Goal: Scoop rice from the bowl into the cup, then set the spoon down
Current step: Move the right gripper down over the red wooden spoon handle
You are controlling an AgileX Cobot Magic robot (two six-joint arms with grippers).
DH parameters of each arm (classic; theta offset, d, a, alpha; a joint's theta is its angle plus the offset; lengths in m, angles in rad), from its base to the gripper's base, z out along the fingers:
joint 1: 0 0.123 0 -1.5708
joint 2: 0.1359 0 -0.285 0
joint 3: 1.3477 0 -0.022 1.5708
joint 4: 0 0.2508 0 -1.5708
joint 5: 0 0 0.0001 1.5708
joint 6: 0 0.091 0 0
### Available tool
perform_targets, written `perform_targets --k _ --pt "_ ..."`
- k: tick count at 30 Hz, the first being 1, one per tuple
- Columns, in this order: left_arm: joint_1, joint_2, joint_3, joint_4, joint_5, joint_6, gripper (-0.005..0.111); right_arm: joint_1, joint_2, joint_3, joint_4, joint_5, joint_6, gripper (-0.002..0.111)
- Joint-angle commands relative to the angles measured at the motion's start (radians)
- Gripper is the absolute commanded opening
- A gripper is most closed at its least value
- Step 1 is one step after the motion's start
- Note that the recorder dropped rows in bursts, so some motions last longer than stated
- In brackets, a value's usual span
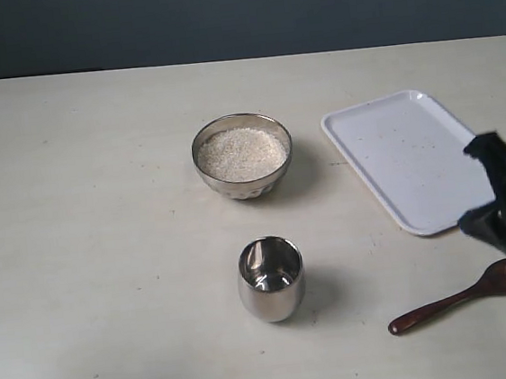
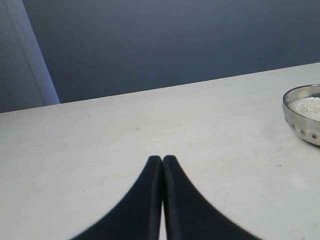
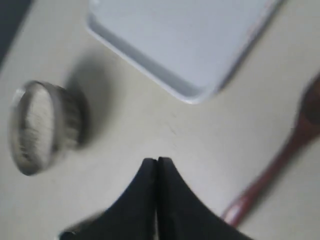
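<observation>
One faceted steel bowl (image 1: 245,187) holds grainy rice (image 1: 241,153); near it, one rounded steel cup (image 1: 273,298), one slim wooden spoon (image 1: 455,299). Left and right jaws meet, empty.

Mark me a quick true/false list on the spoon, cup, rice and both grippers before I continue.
1. The spoon lies on the table. True.
2. The cup is half full. False: it looks empty; the rice is in the bowl.
3. The right gripper grips the spoon. False: it is shut on nothing, with the spoon lying beside it.
4. The left gripper is shut. True.
</observation>
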Motion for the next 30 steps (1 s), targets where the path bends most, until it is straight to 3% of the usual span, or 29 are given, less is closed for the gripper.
perform_targets --k 1,4,6,17,30 --pt "-0.003 -0.005 -0.005 -0.003 -0.004 -0.004 0.000 0.002 0.061 0.000 0.208 0.069 -0.260 0.021" --pt "-0.003 -0.005 -0.005 -0.003 -0.004 -0.004 0.000 0.002 0.086 -0.011 0.392 0.046 -0.386 0.045" --pt "-0.003 -0.005 -0.005 -0.003 -0.004 -0.004 0.000 0.002 0.117 -0.012 0.400 0.088 -0.386 0.050" --pt "-0.003 -0.005 -0.005 -0.003 -0.007 -0.004 0.000 0.002 0.340 -0.012 0.449 0.147 -0.387 0.050" --pt "-0.003 -0.005 -0.005 -0.003 -0.007 -0.004 0.000 0.002 0.504 -0.016 0.539 0.007 -0.385 0.050"
